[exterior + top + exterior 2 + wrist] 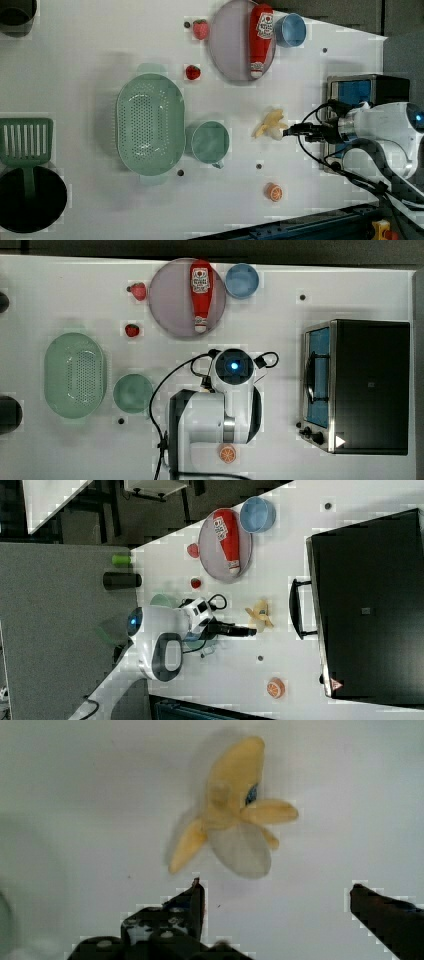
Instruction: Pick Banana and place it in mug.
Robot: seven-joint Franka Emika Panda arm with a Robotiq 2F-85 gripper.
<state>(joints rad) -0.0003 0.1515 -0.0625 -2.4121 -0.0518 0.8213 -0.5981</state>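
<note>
The banana is a half-peeled yellow toy with its peel flaps spread, lying on the white table. It lies between the mug and the oven in the left view and the right view. My gripper is open and empty, its two dark fingers wide apart just short of the banana. Its tips hover beside the banana's end without touching it. The mug is a pale teal-green cup standing upright next to the perforated basket, off to the left view's left of the banana.
An oval green basket stands beside the mug. A grey plate carries a ketchup bottle, with a blue bowl and two strawberries nearby. A toaster oven and an orange slice flank the arm.
</note>
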